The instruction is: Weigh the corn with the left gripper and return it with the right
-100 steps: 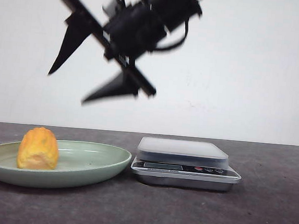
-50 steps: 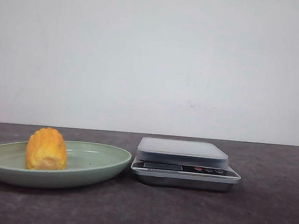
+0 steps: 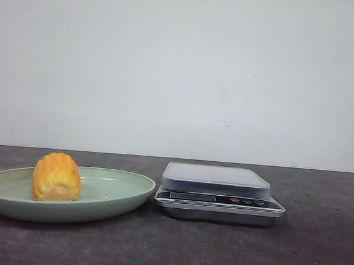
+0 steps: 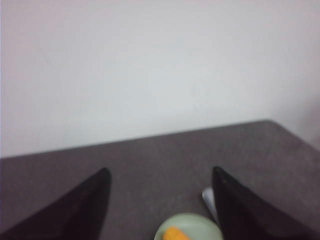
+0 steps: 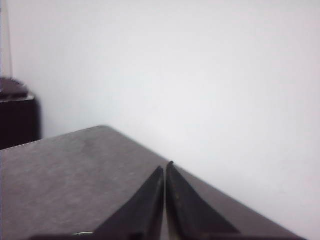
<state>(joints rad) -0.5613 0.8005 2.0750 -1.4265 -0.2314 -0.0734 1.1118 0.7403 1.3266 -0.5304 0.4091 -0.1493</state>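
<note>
Corn (image 3: 57,177) resting in green plate (image 3: 112,196) at left of bench (image 3: 315,256), pale cut end down. Scale (image 3: 218,192) just beside plate to the right, platform bare. Weighing step seemingly done. Left tool (image 4: 160,210) spread wide, empty, high above plate in its wrist view. Right tool (image 5: 164,200) closed tight, empty. Next: leave corn on plate, keep both tools clear.

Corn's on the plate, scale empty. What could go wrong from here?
The corn sits loose on the curved green plate, so it may roll away if a gripper bumps it. The scale stands close to the plate's rim; a low pass of an arm might clip it.
</note>
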